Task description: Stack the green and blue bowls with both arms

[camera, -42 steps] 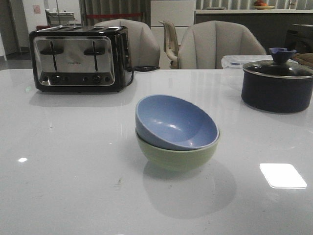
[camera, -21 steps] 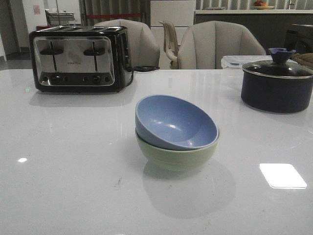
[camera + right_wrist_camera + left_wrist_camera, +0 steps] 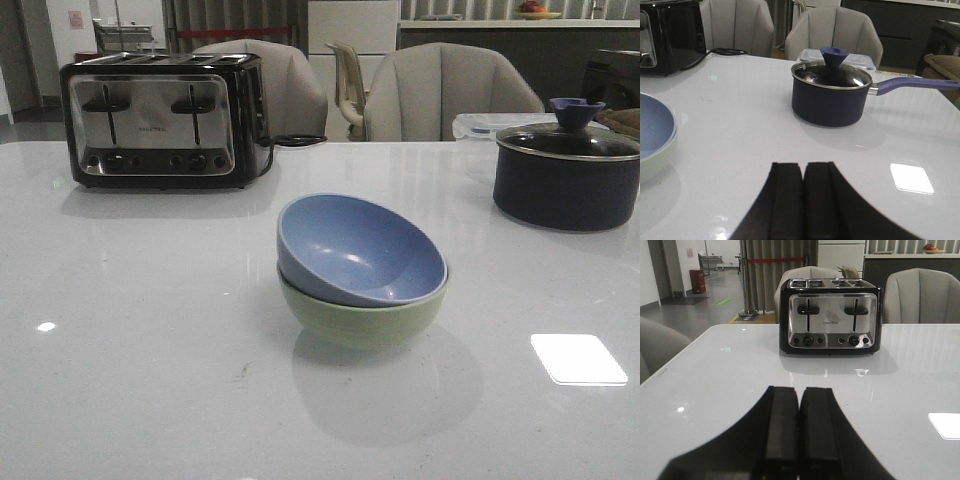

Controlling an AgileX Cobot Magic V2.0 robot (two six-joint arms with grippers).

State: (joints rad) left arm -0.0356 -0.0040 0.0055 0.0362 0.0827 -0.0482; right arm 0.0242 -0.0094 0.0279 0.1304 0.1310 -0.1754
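Blue bowl (image 3: pixel 358 252) sits tilted inside the green bowl (image 3: pixel 362 318) (both arms' fingers (image 3: pixel 799 432) (image 3: pixel 802 200) pressed together, gripping nothing).

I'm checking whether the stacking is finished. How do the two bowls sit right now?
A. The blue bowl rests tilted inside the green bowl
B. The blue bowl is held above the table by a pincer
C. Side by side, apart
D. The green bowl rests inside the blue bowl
A: in the front view the blue bowl sits tilted inside the green bowl on the table, and no pincer touches either.
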